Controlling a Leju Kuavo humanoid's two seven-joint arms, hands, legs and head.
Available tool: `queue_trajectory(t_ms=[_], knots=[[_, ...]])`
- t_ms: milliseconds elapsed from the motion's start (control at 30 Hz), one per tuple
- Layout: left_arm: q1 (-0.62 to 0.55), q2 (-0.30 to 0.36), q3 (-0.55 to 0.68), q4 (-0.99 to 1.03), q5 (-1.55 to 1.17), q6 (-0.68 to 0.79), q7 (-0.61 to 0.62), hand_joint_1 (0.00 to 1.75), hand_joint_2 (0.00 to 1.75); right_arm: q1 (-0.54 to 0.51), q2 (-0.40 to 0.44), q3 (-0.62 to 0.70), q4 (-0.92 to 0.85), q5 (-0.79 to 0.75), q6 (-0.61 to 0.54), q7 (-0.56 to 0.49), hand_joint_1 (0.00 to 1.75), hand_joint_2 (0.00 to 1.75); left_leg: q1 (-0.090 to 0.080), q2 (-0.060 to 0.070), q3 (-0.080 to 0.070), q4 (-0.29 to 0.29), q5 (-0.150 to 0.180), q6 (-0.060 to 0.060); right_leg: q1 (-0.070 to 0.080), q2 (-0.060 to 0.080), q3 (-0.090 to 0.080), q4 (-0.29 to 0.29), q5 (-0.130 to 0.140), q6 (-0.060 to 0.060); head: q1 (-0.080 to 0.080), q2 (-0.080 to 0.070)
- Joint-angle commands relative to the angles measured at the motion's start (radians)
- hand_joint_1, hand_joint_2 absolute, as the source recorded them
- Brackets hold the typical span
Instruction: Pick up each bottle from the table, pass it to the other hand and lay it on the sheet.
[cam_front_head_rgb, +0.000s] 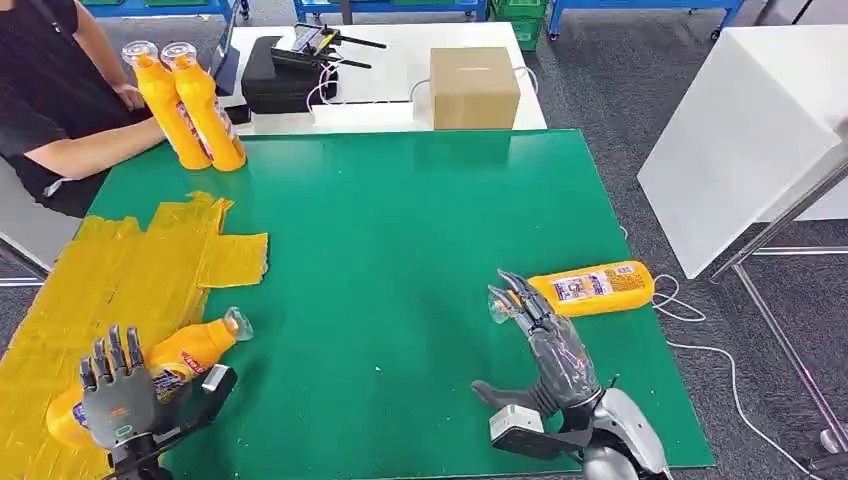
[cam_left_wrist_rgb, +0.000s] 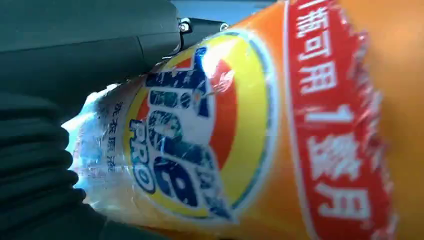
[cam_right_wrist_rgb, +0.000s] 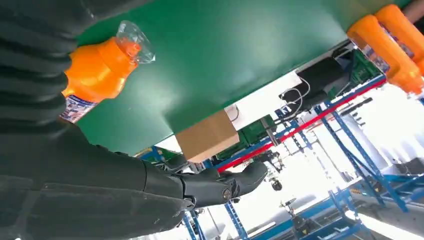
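left hand (cam_front_head_rgb: 125, 400) fingers open above orange bottle (cam_front_head_rgb: 190, 352) on yellow sheet (cam_front_head_rgb: 120, 270), right hand (cam_front_head_rgb: 545, 345) fingers spread, fingertips touching second bottle (cam_front_head_rgb: 595, 288) lying on green table (cam_front_head_rgb: 400, 230)

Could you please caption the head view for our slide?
Left hand is open above an orange bottle on the yellow sheet.
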Motion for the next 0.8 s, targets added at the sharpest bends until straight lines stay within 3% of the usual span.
queue_trajectory(t_ms=[33, 233, 400, 533, 700, 800], knots=[[-0.027, 0.090, -0.243, 0.114, 0.002, -0.010, 0.017, 0.00, 0.00, -0.007, -0.004, -0.005, 0.036, 0.002, 0.004, 0.007, 0.00, 1.75, 0.000, 0.001, 0.002, -0.002, 0.000, -0.001, 0.000, 0.000, 0.002, -0.002, 0.000, 0.000, 0.000, 0.000], [-0.002, 0.096, -0.281, 0.039, 0.002, -0.010, -0.020, 0.00, 0.00, 0.015, 0.005, -0.019, 0.024, 0.022, 0.002, 0.013, 0.00, 1.75, -0.001, 0.001, 0.003, -0.002, 0.000, -0.001, 0.000, 0.000, 0.003, -0.002, 0.000, 0.000, 0.000, 0.000], [0.029, 0.037, -0.170, 0.030, 0.002, -0.026, -0.195, 0.00, 0.00, 0.016, 0.010, -0.027, 0.027, 0.031, 0.007, 0.014, 0.00, 1.75, -0.001, 0.002, 0.003, -0.002, 0.000, -0.001, 0.000, 0.001, 0.003, -0.002, 0.001, 0.000, 0.000, 0.000], [0.029, 0.037, -0.170, 0.030, 0.002, -0.026, -0.195, 0.00, 0.00, 0.016, 0.010, -0.027, 0.027, 0.031, 0.007, 0.014, 0.00, 1.75, -0.001, 0.001, 0.003, -0.001, 0.000, -0.001, 0.000, 0.000, 0.003, -0.002, 0.001, 0.000, 0.000, 0.000], [0.005, -0.058, 0.043, 0.076, 0.025, -0.027, -0.431, 0.00, 0.00, -0.015, 0.014, -0.019, 0.055, 0.029, 0.023, 0.008, 0.00, 1.75, 0.000, 0.001, 0.003, -0.002, 0.000, -0.001, 0.000, 0.001, 0.002, -0.002, 0.001, 0.000, 0.000, 0.000], [-0.052, -0.077, 0.158, 0.116, 0.063, -0.063, -0.549, 0.00, 0.00, -0.041, 0.017, -0.013, 0.076, 0.023, 0.031, 0.004, 0.00, 1.75, 0.001, 0.000, 0.002, -0.001, 0.001, -0.001, 0.001, 0.000, 0.002, -0.002, 0.002, 0.000, 0.000, 0.000]])
